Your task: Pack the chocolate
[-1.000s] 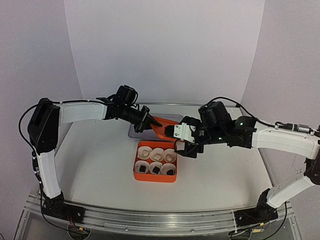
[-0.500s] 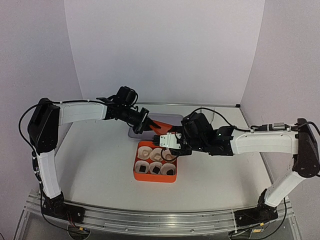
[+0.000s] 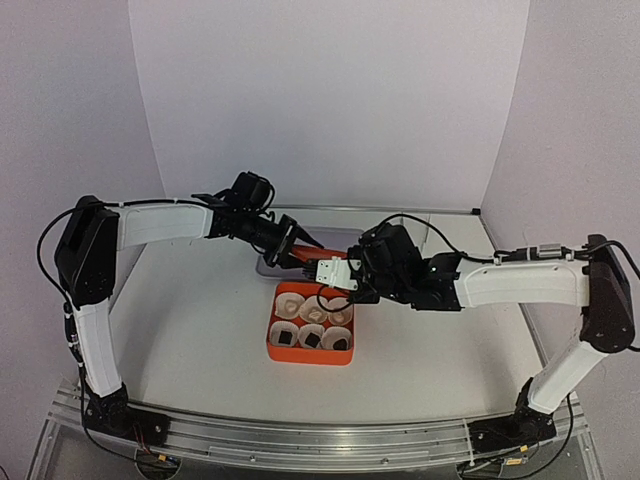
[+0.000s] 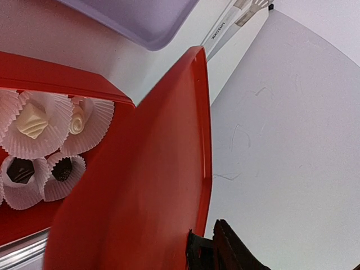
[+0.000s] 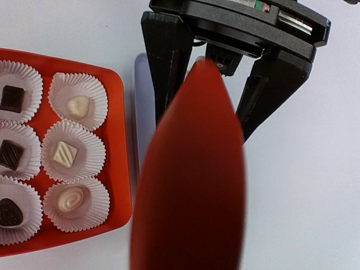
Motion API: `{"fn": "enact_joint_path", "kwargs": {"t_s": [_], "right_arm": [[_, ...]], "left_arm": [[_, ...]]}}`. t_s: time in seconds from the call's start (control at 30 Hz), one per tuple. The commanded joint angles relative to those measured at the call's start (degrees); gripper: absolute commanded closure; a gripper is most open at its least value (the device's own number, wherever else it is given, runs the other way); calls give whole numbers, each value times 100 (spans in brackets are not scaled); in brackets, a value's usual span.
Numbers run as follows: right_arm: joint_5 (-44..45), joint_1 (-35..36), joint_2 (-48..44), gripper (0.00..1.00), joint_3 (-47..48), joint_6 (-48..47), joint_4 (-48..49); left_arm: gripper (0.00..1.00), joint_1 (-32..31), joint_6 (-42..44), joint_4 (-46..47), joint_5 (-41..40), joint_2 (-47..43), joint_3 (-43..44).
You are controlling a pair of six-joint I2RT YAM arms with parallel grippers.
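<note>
The blurred lid [image 5: 191, 185] runs off the bottom edge; the left edge clips dark chocolate [image 5: 8, 212].

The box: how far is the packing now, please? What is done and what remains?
Done: all six cups in the box hold a chocolate, three dark and three pale. In hand: the lid is in the air between the left gripper and right gripper, not on the box. Left: lower the lid onto the box and release.

Both arms reached inward, hands nearly meeting. The right hand clamped the orange lid [image 3: 308, 252]; the left hand hung just beside it, its grip opening.
</note>
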Motion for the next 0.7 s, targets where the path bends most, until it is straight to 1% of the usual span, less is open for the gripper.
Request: {"fn": "enact_joint_path", "kwargs": {"t_s": [0.0, 0.03, 0.07, 0.1, 0.2, 0.33, 0.43, 0.5, 0.57, 0.6, 0.67], "right_arm": [[37, 40, -366, 100, 105, 511, 204], [45, 44, -428, 100, 103, 644, 202], [41, 37, -494, 100, 94, 774, 202], [38, 39, -557, 100, 86, 1020, 199], [76, 37, -770, 100, 13, 1637, 179], [390, 34, -1029, 100, -15, 2537, 22], [769, 21, -1141, 100, 109, 3365, -475], [1243, 7, -1163, 100, 204, 3886, -727], [1542, -55, -1227, 100, 253, 4553, -943], [1508, -126, -1280, 100, 296, 4996, -1117], [1184, -318, -1420, 100, 429, 6069, -1651]], "left_arm": [[34, -3, 413, -9, -258, -416, 437], [17, 3, 539, -55, -331, -468, 522], [4, 4, 648, -108, -382, -515, 605], [2, 4, 775, -123, -431, -562, 667], [0, 8, 1259, -184, -507, -722, 816], [0, 5, 1988, -175, -547, -1053, 927], [0, 6, 2908, -306, -687, -1460, 1030], [0, 4, 3513, -591, -894, -1719, 1079], [0, 4, 4087, -964, -1442, -2073, 1047], [0, 4, 4362, -1113, -1770, -2271, 972], [0, 4, 4761, -1423, -2750, -2755, 687]]}}
